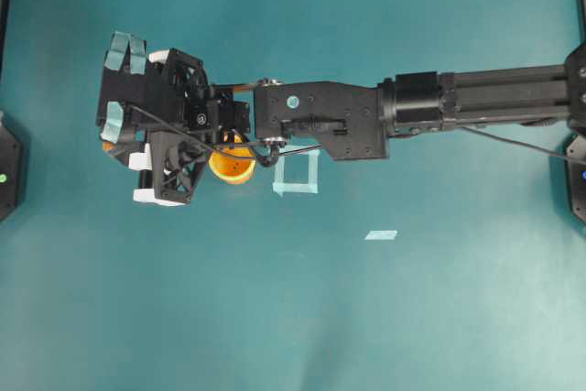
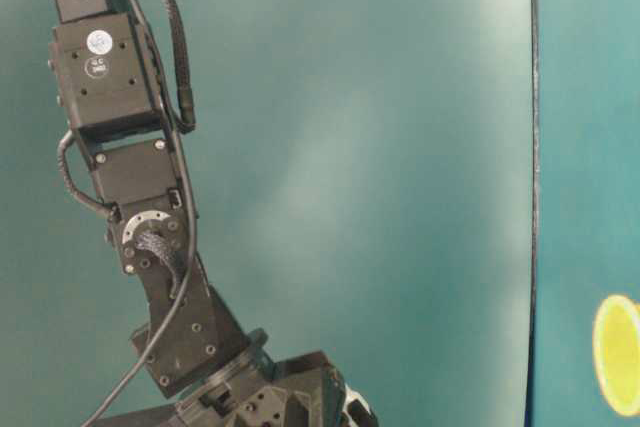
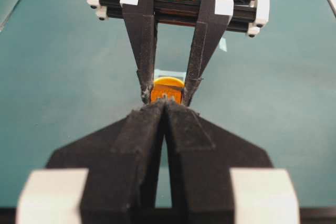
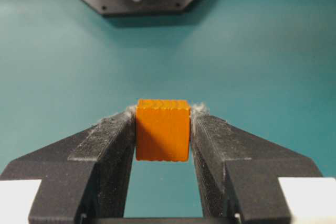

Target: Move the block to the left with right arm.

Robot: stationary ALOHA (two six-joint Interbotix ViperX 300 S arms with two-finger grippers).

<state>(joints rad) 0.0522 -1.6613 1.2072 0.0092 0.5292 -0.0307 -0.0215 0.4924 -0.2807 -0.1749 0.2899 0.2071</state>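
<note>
Orange wood is sitting squarely between our right hand's [image 4: 163, 129] two black fingers [image 4: 105, 145]: we are gripping the block [image 4: 163, 129] at the fingertips, far out over the left part of the teal bench [image 1: 275, 318]. We are holding it lifted, well above the bench. Carrying it level, we should keep clear of the closed left hand [image 3: 165, 109] facing us and the cup [image 1: 231, 166].
</note>
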